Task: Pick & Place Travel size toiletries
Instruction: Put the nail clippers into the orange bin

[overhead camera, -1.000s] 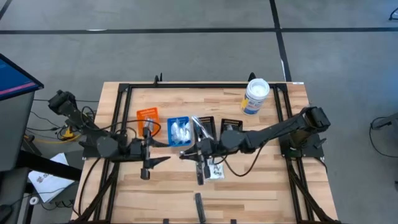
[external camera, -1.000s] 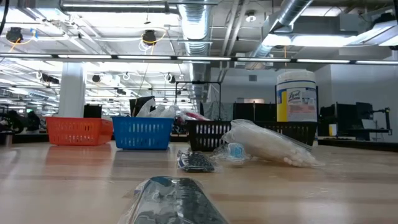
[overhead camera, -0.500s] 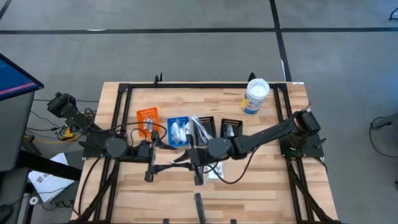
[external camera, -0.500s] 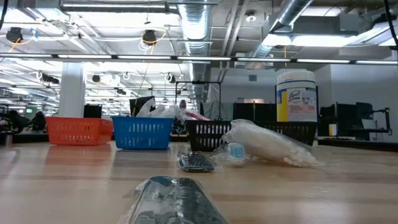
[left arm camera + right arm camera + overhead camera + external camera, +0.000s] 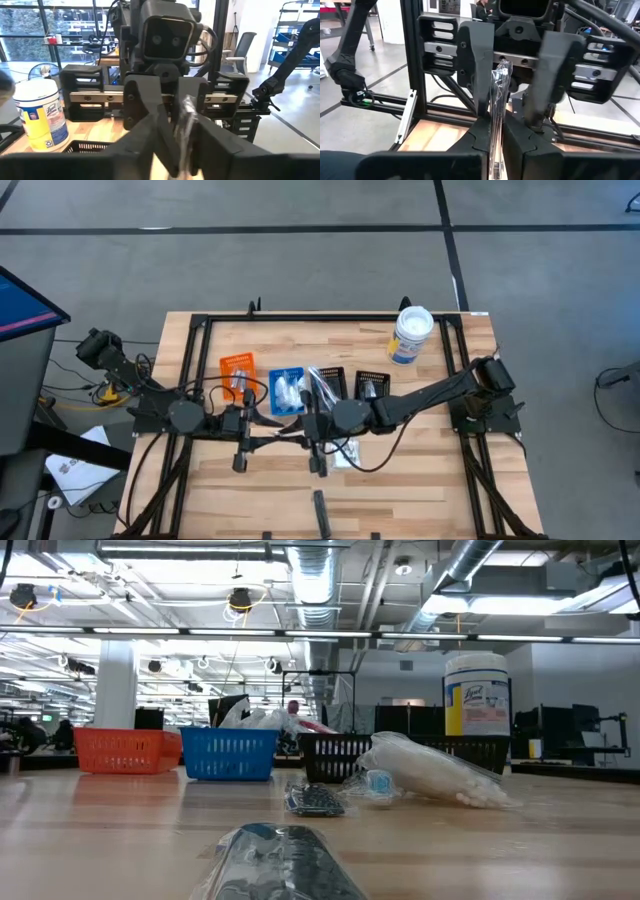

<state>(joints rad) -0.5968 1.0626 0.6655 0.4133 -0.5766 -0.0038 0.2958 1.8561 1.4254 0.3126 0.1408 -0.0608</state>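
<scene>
Above the table's middle my two grippers face each other. My right gripper [image 5: 496, 132] [image 5: 302, 442] is shut on a slim clear-wrapped stick [image 5: 496, 92], one of the travel size toiletries. The stick's free end reaches between the fingers of my left gripper [image 5: 516, 80] [image 5: 262, 442], which is closing around it. One left finger [image 5: 476, 65] is right beside the wrapper, but I cannot tell whether it touches. The other finger [image 5: 555, 70] is apart. More toiletries lie on the table: a bag of white sticks [image 5: 430, 772] and a dark packet [image 5: 315, 800]. My right gripper pinches the clear-wrapped stick between its two fingers, by the end nearer the table's right [image 5: 494, 122]. The fingers come level from the table's right and lie along the stick. The stick juts on past the fingertips toward my left gripper, lifted clear of the table.
Orange [image 5: 238, 366], blue [image 5: 288, 390] and two black bins [image 5: 330, 383] [image 5: 372, 385] stand in a row behind the grippers. A white tub [image 5: 411, 333] stands at the far right. A packet [image 5: 345, 452] lies under the right arm and a dark piece [image 5: 319, 510] near the front edge.
My right gripper has gone toward the table's left edge with the stick, staying shut on it, until the stick's free end came between the left gripper's fingers. My left gripper is now closing.
</scene>
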